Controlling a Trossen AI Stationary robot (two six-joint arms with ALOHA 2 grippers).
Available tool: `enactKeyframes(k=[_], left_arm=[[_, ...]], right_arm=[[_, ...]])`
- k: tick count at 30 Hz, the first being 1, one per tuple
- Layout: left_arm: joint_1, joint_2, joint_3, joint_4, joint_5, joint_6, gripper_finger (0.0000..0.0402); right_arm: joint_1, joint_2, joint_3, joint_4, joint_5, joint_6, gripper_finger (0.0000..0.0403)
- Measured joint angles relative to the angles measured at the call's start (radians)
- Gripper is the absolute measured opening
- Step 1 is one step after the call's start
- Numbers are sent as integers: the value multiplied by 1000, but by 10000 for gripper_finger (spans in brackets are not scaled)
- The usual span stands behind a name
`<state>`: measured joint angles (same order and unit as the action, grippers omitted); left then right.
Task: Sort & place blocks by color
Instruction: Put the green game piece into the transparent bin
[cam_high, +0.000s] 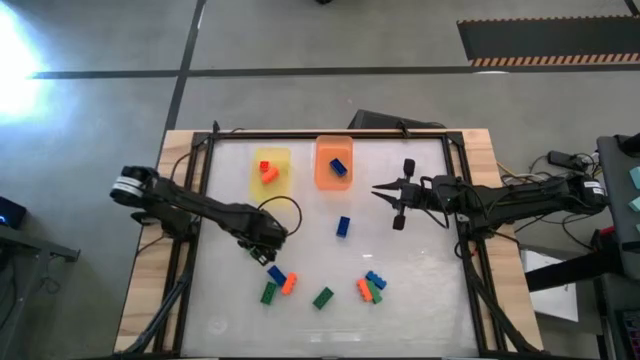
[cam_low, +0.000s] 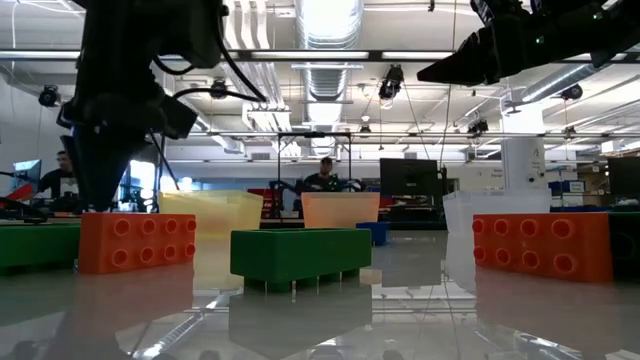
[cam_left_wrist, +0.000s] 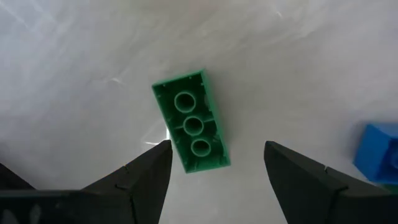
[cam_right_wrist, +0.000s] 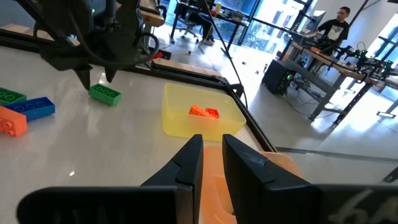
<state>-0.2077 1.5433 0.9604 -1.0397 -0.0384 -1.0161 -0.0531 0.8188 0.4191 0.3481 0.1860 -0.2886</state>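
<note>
left wrist view shows the left gripper (cam_left_wrist: 214, 163) spread above a green block (cam_left_wrist: 191, 122) lying studs-down well back from the table's (cam_high: 420, 300) front edge; right gripper (cam_high: 380, 190), nearly closed, empty, hangs beside the orange tray (cam_high: 322, 172).

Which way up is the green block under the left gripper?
Upside down. The green block shows its hollow underside with three round tubes, lying on the table between the open left gripper's fingers.

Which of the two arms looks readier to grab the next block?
Left. The left gripper hangs open right over a green block that lies underside up and shows between its fingers. The right gripper is off by the orange tray, with no loose block close to it.
</note>
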Motion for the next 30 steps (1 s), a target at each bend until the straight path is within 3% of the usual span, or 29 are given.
enactKeyframes(k=[14,30], left_arm=[[9,9,-41,11,-70,-26,238],[12,9,-136,125,-73,-26,237]], right_arm=[[0,0,0,-1,0,0,52],[0,0,0,-1,0,0,52]])
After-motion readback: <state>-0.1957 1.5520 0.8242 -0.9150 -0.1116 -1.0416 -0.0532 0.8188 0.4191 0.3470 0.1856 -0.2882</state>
